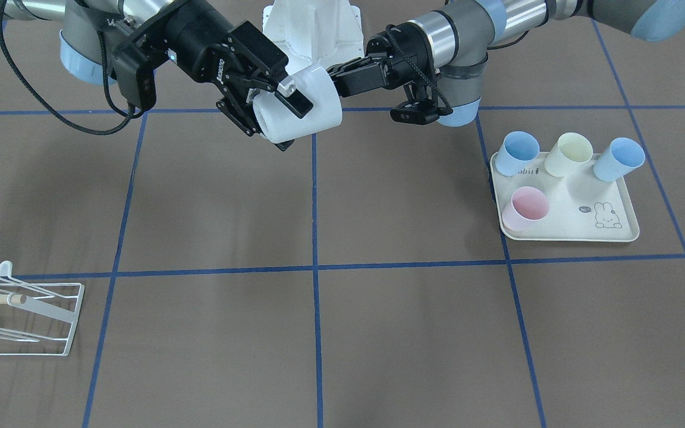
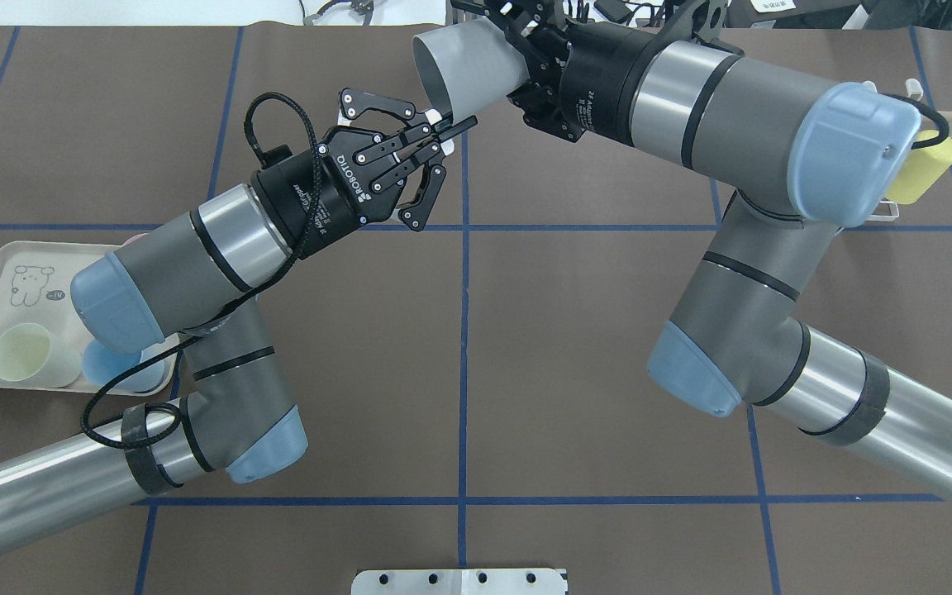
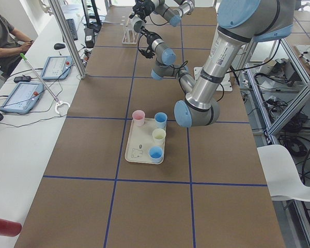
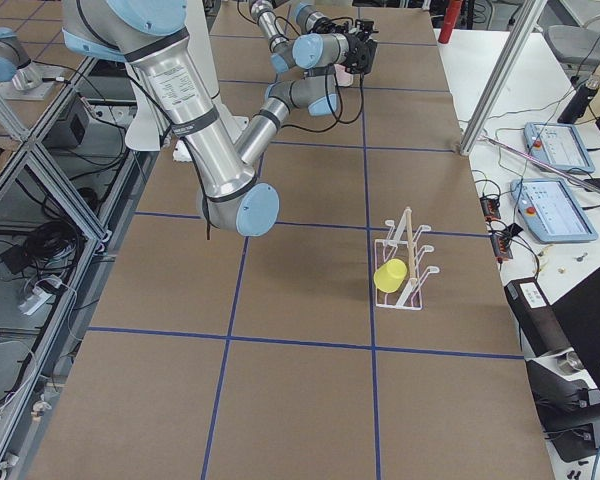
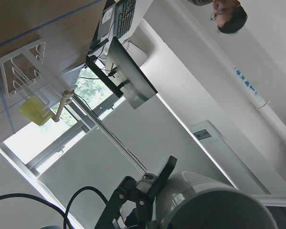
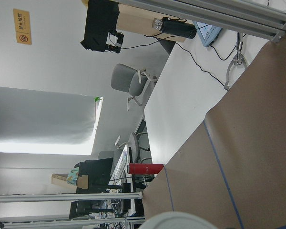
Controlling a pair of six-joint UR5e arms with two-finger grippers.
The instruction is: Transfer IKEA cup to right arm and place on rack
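The IKEA cup (image 1: 313, 104), white and lying sideways, hangs in the air above the table's far middle. My right gripper (image 1: 288, 122) is wide open around its body, with one finger (image 1: 294, 100) across the wall. My left gripper (image 1: 335, 80) meets the cup's open end, its fingers nearly together on the rim. From overhead, the cup (image 2: 464, 70) sits between the left gripper (image 2: 447, 130) and the right wrist. The left wrist view shows the cup (image 5: 209, 205) close up. The white wire rack (image 1: 21, 309) stands at the table's end, holding a yellow cup (image 4: 390, 276).
A cream rabbit-printed tray (image 1: 565, 233) on the robot's left side carries two blue cups, a yellow one and a pink cup (image 1: 525, 208). Blue tape lines grid the brown table. A person (image 3: 5, 36) sits at a side desk with tablets.
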